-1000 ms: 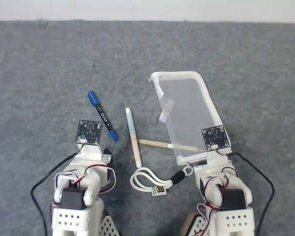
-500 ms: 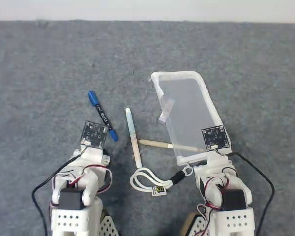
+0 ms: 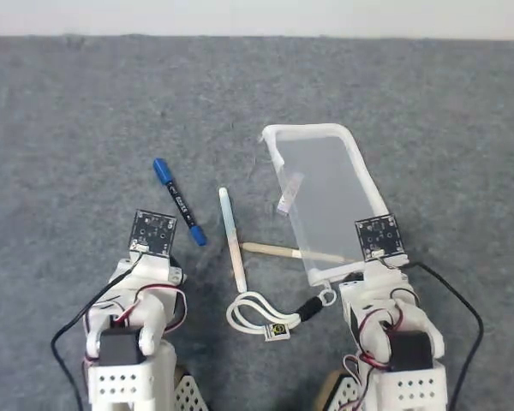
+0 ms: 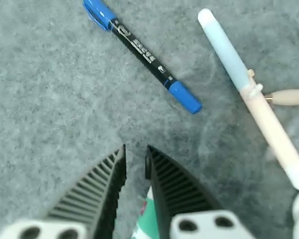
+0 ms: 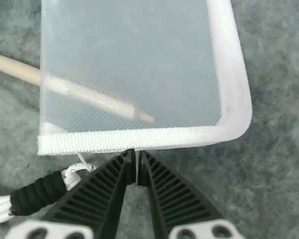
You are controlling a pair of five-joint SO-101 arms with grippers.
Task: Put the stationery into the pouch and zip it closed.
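Left arm wavers near the blue marker (image 3: 178, 202); the pouch (image 3: 308, 130), right of centre, is nudged slightly farther.
The left gripper (image 4: 134, 154), jaws slightly apart and empty, has swung back left — nothing picked up yet. The right gripper (image 5: 136, 158) pinches the pouch's near edge. Whether the beige pencil (image 3: 278, 251) lies inside or under the pouch is unclear.

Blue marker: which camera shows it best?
The left wrist view: the blue marker lies close and whole, both blue ends and the black barrel plain. The high view shows the marker whole too, but far smaller, left of the pale pen.
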